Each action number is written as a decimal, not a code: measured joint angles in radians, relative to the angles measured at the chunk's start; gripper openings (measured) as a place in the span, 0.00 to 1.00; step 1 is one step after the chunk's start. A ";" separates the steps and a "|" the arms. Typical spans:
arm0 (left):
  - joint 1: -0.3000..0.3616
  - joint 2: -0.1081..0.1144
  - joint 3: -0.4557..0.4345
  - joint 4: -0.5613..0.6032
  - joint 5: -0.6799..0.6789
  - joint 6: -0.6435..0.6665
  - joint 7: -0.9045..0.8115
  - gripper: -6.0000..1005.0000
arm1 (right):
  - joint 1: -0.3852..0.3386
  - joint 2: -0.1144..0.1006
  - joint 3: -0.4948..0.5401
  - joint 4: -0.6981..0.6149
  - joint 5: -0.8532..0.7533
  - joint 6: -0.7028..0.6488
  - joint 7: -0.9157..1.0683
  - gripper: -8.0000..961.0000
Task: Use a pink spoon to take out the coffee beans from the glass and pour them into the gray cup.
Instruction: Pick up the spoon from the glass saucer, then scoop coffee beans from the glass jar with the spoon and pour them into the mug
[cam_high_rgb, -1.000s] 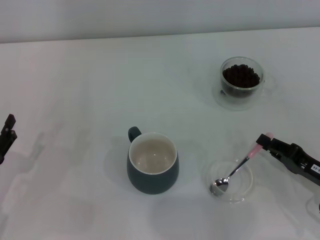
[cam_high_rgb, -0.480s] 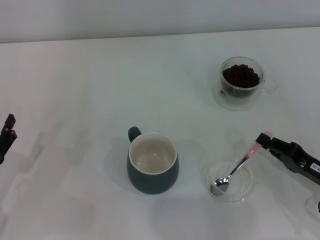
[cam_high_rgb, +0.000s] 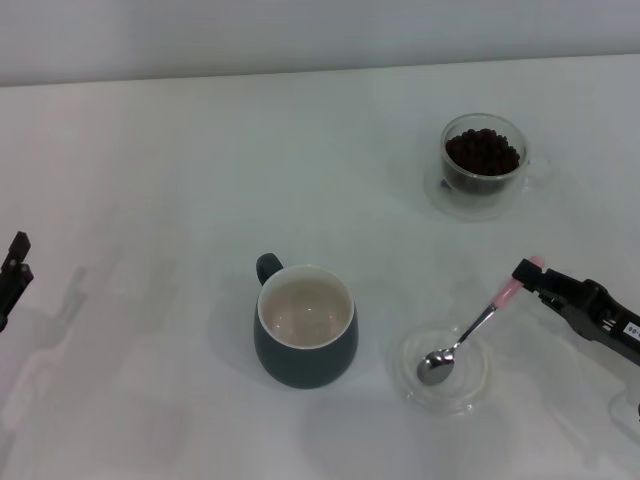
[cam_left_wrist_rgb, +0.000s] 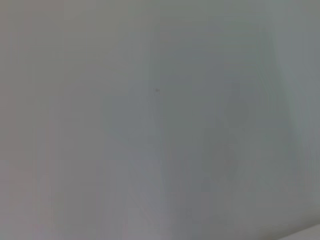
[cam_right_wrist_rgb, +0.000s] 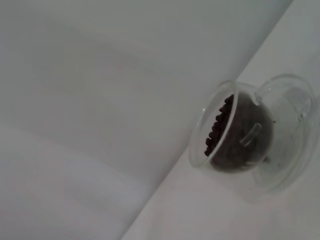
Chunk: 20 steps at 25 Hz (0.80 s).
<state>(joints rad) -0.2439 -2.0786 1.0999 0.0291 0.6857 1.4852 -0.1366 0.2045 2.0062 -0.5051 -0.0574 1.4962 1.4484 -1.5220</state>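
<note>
Right gripper (cam_high_rgb: 524, 270) closed on spoon (cam_high_rgb: 468, 334) handle tip; bowl in saucer (cam_high_rgb: 405, 372). Risk: spoon pivots, drags saucer.

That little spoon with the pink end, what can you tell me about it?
The pink spoon is a small teaspoon with a shiny silver metal bowl, a thin metal neck and a pale pink rounded handle. It lies slanted, its empty bowl resting in a shallow clear glass dish to the right of the gray cup. The right claw meets the tip of the pink handle, which looks raised off the table.
</note>
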 joint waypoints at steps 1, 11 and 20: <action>0.001 0.000 0.000 0.000 0.000 0.000 0.000 0.76 | -0.001 0.000 0.000 -0.002 0.001 0.007 0.000 0.15; 0.005 0.000 0.000 -0.004 0.000 0.000 0.003 0.76 | 0.005 -0.003 0.005 -0.080 0.046 0.112 0.003 0.15; 0.005 -0.001 0.000 -0.006 0.000 -0.002 0.003 0.76 | 0.091 -0.004 0.062 -0.198 0.098 0.099 -0.061 0.15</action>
<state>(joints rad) -0.2386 -2.0795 1.1001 0.0226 0.6857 1.4827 -0.1334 0.2956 2.0022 -0.4435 -0.2554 1.5941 1.5474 -1.5828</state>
